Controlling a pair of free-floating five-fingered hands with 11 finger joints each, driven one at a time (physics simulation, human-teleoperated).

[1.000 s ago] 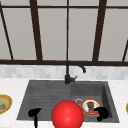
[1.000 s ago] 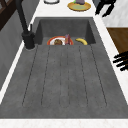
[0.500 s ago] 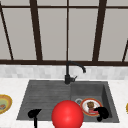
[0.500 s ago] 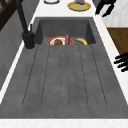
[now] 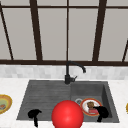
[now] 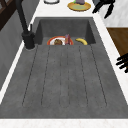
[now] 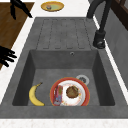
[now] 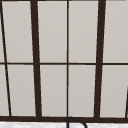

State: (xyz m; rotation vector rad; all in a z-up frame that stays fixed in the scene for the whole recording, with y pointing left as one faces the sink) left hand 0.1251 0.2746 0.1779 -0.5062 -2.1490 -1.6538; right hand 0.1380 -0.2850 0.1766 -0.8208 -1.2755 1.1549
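Observation:
My left hand (image 5: 34, 114) hovers over the front edge of the draining board, fingers relaxed and holding nothing; the left side view has it as the left hand (image 6: 123, 62) beside the sink rim. My right hand (image 5: 102, 112) hangs open at the front right of the basin, just beside a red-rimmed plate (image 5: 87, 102) with food. In the right side view the right hand (image 7: 6, 56) is off the sink's front rim, apart from the plate (image 7: 81, 98) and a banana (image 7: 35, 95) on the basin floor. A red ball (image 5: 67, 115) shows at the sink's front edge.
A black faucet (image 5: 68, 72) stands behind the grey sink (image 5: 45, 92). A yellow bowl (image 5: 3, 104) with food sits on the left counter, and another yellow dish (image 6: 79, 6) on the right counter. A window (image 8: 67, 60) spans the wall above.

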